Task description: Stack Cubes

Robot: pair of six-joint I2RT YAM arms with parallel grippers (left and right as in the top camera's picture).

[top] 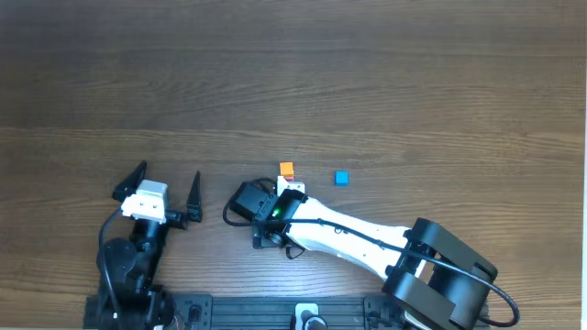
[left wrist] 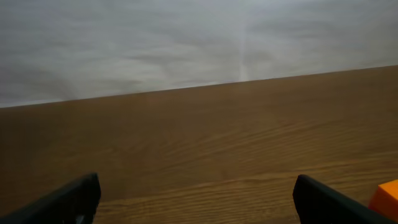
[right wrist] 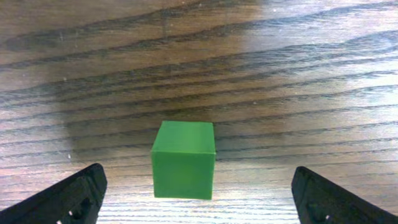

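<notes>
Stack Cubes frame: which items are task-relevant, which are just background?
Job:
green cube
orange cube
blue cube

Background:
wooden table
black rail at the arm bases

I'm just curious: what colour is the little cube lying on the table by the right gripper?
The cube is green, shown best in the right wrist view.

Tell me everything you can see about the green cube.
The green cube is a small, plain, matte block with crisp edges, apparently plastic or painted wood. It sits flat on the wooden table, turned slightly, with nothing on top. The open right pincer frames it on both sides without touching.
</notes>
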